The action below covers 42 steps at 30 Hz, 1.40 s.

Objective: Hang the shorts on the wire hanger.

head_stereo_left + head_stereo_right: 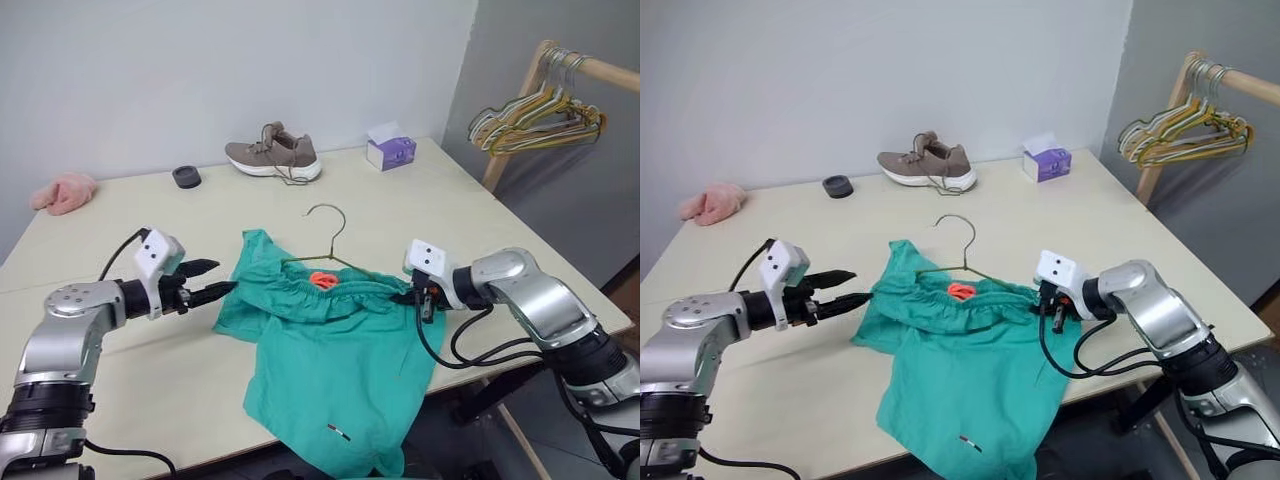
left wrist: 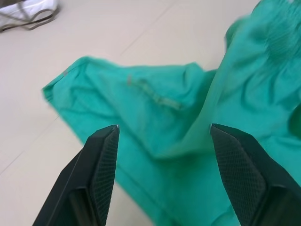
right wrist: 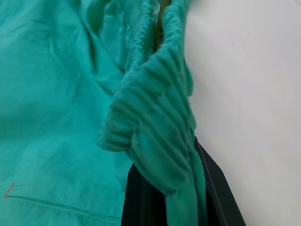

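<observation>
The teal-green fabric shorts [image 1: 330,350] lie on the beige table [image 1: 120,220], one leg drooping over its near edge, with the thin olive wire hanger [image 1: 325,255] tucked into the gathered waistband and its hook poking out behind. The right gripper [image 1: 420,297] is clamped shut on the waistband's right end. The left gripper [image 1: 213,289] stands open just beside the left corner, holding nothing. If the right one tugs alone, I'd expect the waistband to slide off the wire.

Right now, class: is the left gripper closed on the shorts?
No: the left gripper stands open beside the shorts, nothing between its fingers.
</observation>
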Tool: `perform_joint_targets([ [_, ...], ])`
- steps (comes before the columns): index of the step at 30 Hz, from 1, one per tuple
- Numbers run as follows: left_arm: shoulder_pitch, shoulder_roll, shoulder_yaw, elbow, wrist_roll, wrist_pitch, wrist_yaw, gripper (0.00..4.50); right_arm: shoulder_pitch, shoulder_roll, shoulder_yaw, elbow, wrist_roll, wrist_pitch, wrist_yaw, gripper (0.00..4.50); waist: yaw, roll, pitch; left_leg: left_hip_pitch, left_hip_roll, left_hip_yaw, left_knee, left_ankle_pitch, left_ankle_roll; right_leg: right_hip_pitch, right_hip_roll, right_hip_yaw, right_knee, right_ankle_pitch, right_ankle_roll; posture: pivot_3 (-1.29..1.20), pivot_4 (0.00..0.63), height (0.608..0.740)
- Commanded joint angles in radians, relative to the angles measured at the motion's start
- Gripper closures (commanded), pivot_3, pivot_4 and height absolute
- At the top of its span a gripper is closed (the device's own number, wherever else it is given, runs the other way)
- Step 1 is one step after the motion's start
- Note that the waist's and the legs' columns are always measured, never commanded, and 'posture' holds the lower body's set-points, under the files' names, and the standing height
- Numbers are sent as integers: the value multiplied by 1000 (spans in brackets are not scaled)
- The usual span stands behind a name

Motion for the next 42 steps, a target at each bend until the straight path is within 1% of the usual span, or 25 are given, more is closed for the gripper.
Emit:
perform_joint_targets([
  [1,-3,4,32,-25,-42,31,-2,892,11,-23,-84,-34,24,22,-28,4500,8,0,0,0,0,0,0,0,0,0,0,0,0,0,0,-283,0,740],
  [2,1,4,22,-40,-44,36,-11,676,20,-30,-95,-38,28,27,-31,4500,11,0,0,0,0,0,0,0,0,0,0,0,0,0,1,-283,0,740],
  [4,-4,-3,-6,-59,-30,10,-16,62,39,-44,-117,-58,36,45,-36,4500,13,0,0,0,0,0,0,0,0,0,0,0,0,0,1,-312,0,740],
  [5,-13,-8,-17,-62,-25,1,-15,24,48,-51,-126,-69,42,54,-37,4500,14,0,0,0,0,0,0,0,0,0,0,0,0,0,1,-312,0,740],
  [9,-58,-29,-61,-82,-22,-9,-34,24,95,-84,-180,-134,78,103,-45,4500,14,0,0,0,0,0,0,0,0,0,0,0,0,-1,1,-341,0,740],
  [13,-83,-42,-100,-125,-35,-2,-61,24,147,-95,-271,-196,136,178,-81,4500,3,0,0,0,0,1,0,0,0,0,0,0,0,-1,1,-363,0,740],
  [17,-108,-56,-123,-171,-61,22,-80,24,196,-84,-398,-255,209,288,-131,4500,-15,0,0,0,0,1,0,0,0,1,0,0,0,-1,1,-375,0,740],
  [21,-144,-86,-146,-228,-107,72,-90,24,253,-75,-579,-270,268,415,-196,4500,-21,0,0,0,0,1,0,0,0,1,0,0,0,-1,2,-398,0,740],
  [24,-161,-101,-164,-281,-146,114,-105,24,285,-64,-705,-251,283,501,-260,4500,-27,0,0,0,0,2,0,0,0,2,0,1,0,-1,2,-413,0,740],
  [26,-184,-121,-187,-314,-166,136,-108,24,319,-61,-804,-220,267,540,-313,4500,-31,0,0,0,0,2,0,0,0,2,0,1,0,-1,2,-423,0,740],
  [30,-233,-169,-217,-351,-192,175,-87,24,362,-64,-950,-164,247,571,-399,4500,-43,0,-1,1,-1,4,1,0,0,2,1,2,0,-1,2,-443,0,740],
  [31,-256,-193,-231,-361,-192,180,-73,24,378,-68,-1006,-137,228,573,-429,4500,-46,0,-1,1,-1,4,1,0,0,2,1,2,0,-1,2,-457,0,740],
  [34,-304,-238,-272,-374,-162,186,-30,24,399,-78,-1109,-79,175,551,-514,4500,-54,1,-1,1,-1,6,1,0,0,3,2,4,-1,-1,3,-477,0,740],
  [37,-341,-270,-315,-372,-104,153,14,24,398,-104,-1158,-8,105,501,-608,4500,-75,4,-3,2,0,7,1,0,0,3,2,5,-1,-1,3,-485,0,740],
  [42,-403,-298,-381,-371,-44,156,48,24,366,-181,-1149,81,38,401,-686,4500,-128,5,-2,2,0,12,0,0,1,5,4,8,-1,-1,3,-491,7,740],
])
